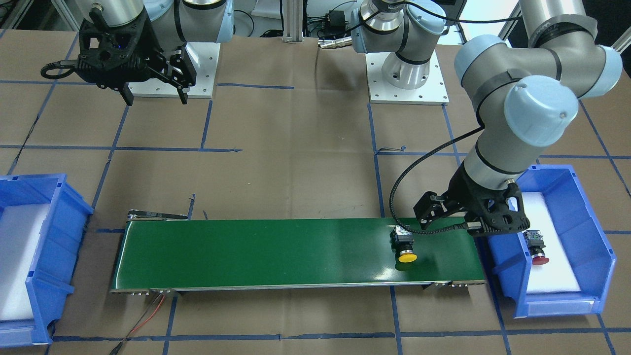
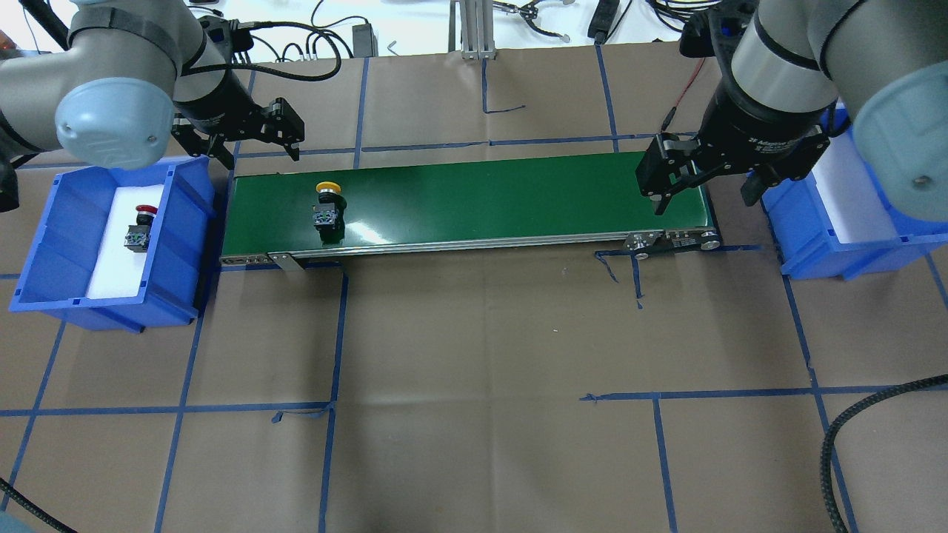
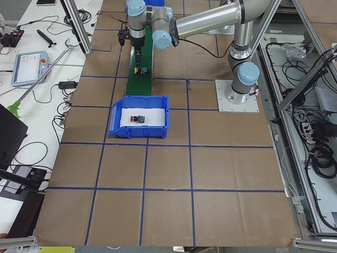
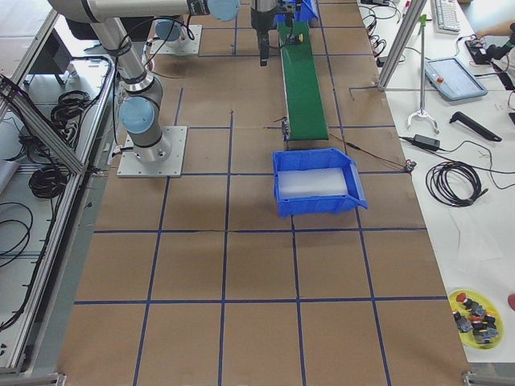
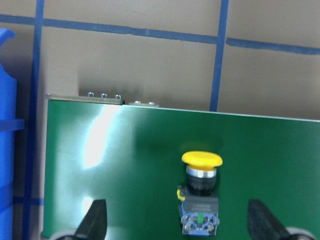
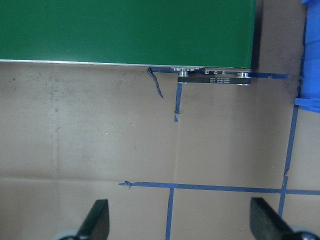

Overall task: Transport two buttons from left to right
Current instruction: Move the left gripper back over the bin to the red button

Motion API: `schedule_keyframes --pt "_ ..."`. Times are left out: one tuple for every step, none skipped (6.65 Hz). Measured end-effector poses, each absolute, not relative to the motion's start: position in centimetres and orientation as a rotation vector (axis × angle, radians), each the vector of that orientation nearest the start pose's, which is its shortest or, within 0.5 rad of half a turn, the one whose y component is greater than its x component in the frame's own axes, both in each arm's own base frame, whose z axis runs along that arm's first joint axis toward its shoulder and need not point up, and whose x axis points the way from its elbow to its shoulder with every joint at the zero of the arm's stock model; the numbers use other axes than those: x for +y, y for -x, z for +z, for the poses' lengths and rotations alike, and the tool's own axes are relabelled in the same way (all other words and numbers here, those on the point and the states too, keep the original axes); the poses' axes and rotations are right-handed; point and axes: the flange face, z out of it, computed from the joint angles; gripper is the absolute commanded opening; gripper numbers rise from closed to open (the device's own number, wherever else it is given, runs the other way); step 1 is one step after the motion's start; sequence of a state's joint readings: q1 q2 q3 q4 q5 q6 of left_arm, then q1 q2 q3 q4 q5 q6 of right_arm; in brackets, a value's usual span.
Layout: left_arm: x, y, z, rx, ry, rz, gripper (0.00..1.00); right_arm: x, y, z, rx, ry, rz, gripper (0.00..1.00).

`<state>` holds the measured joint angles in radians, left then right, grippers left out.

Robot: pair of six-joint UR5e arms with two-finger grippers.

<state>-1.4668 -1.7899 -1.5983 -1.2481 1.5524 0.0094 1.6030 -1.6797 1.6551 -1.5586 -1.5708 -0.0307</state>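
The yellow button [image 2: 326, 207] lies at the left end of the green belt [image 2: 481, 200], long axis across it, cap far, beneath the open left gripper [image 2: 259, 152]. The red button [image 2: 139, 228] sits in the left bin [image 2: 67, 215]. The open right gripper [image 2: 701, 196] hovers well apart.

nothing is showing clearly enough to read. tiny white print is sitting on the black body of the right pincer [image 2: 702, 198] and on the dark end piece [image 6: 214, 78] of the green belt [image 6: 125, 30], but it is looking too small.
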Motion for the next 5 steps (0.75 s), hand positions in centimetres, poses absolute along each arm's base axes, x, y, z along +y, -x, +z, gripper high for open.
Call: schedule_keyframes --pt "-58.3 6.8 40.4 3.142 0.152 -0.107 1.00 -44.2 -14.8 49.6 3.140 0.099 -0.019 1.00" --pt "-58.2 5.3 41.4 3.132 0.145 -0.095 1.00 -44.2 -14.8 49.6 3.140 0.099 -0.019 1.00" --pt "-58.3 3.2 42.1 3.127 0.128 -0.089 1.00 -44.2 -14.8 49.6 3.140 0.099 -0.019 1.00" --pt "-58.6 0.3 42.2 3.124 0.126 -0.082 1.00 -44.2 -14.8 49.6 3.140 0.099 -0.019 1.00" --pt "-58.6 -3.3 41.8 3.122 0.119 -0.070 1.00 -44.2 -14.8 49.6 3.140 0.099 -0.019 1.00"
